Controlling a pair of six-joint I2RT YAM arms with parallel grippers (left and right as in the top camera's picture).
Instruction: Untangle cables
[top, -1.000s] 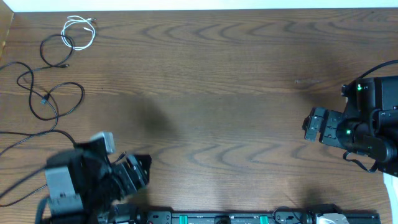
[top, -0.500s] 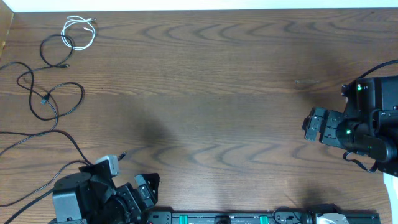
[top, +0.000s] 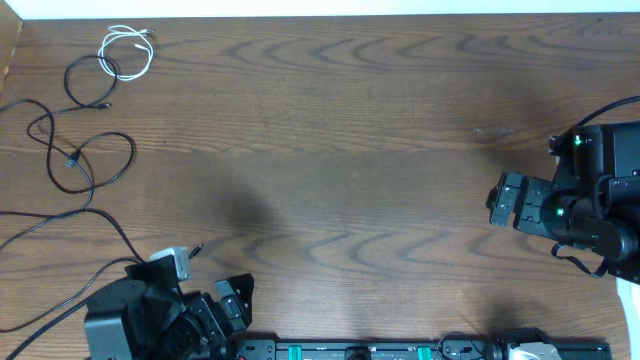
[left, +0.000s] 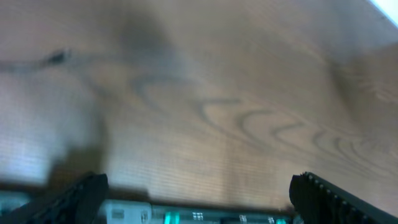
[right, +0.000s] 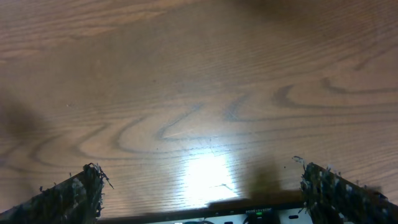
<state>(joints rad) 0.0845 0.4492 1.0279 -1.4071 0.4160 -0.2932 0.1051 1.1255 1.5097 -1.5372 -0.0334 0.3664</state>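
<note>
We see a dark wood-grain table (top: 350, 150), bare across its middle, with a black rail (top: 380, 351) along its near edge. The left gripper (left: 199, 180) and the right gripper (right: 199, 169) both stand wide and hold nothing. The cables (top: 72, 158) lie loosely looped from beside the left gripper toward the far left corner, with the white cable (top: 118, 62) farthest. One black plug end (top: 196, 247) lies near the left gripper.

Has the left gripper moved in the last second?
Yes. The left gripper has pulled back toward the rail at the near edge, away from the black cable plug.
</note>
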